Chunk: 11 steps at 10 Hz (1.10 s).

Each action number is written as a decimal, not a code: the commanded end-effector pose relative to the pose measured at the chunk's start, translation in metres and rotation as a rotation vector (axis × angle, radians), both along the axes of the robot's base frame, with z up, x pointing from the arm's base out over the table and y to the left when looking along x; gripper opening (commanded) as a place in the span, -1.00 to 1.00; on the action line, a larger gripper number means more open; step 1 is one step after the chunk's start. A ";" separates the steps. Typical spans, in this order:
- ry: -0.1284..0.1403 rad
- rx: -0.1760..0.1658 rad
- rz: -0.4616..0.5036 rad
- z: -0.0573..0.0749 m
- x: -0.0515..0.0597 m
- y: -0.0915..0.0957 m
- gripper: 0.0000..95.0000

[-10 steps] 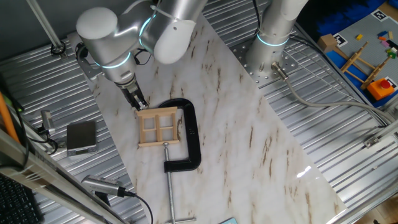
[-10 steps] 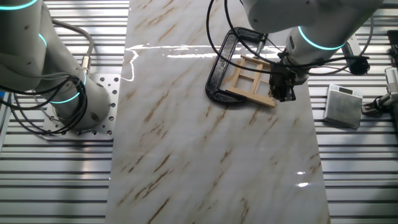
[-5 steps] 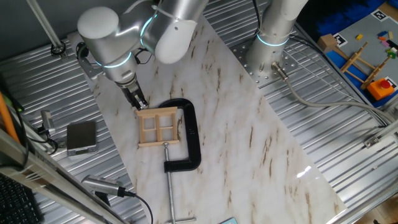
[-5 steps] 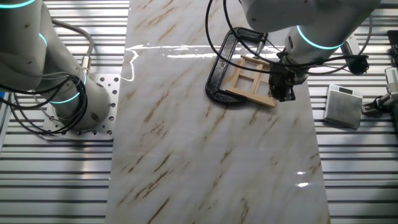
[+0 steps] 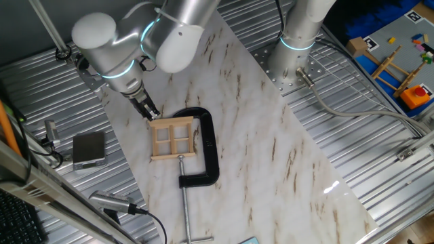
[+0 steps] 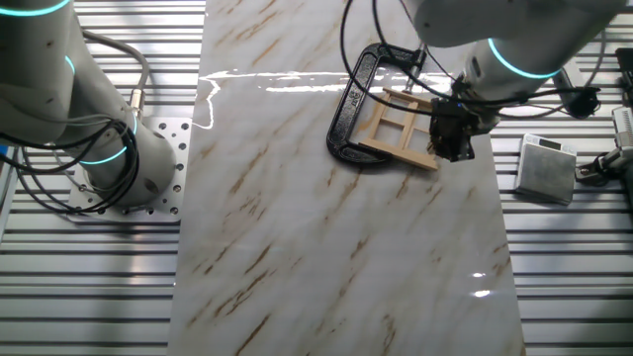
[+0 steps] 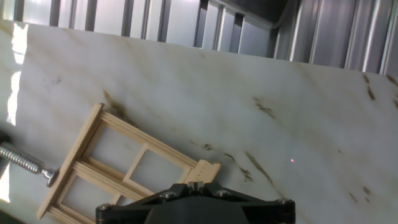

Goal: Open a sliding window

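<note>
While unlabelled, sliding window (image 5: 173,137), claw (image 5: 150,113) touching

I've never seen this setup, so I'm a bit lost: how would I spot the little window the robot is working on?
Look at the long marble tabletop and find the black C-clamp lying on it. The sliding window sits inside the clamp's curve, with the gripper at one corner. It is the only light-wood thing there: a small square frame crossed into four panes.

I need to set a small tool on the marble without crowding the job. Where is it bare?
The marble slab is bare from the black C-clamp toward the second arm's base, and along its whole near end. It is crowded where the gripper meets the sliding window corner, with the clamp screw beside.
</note>
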State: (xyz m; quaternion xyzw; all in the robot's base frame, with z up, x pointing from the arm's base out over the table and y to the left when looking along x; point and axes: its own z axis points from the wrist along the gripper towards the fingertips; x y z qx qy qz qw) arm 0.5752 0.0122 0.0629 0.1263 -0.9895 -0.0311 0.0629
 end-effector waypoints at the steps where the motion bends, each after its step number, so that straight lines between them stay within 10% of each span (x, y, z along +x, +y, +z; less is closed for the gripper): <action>1: -0.006 0.022 0.023 0.001 -0.002 0.000 -1.00; 11: -0.022 0.062 -0.121 -0.001 -0.012 0.008 -1.00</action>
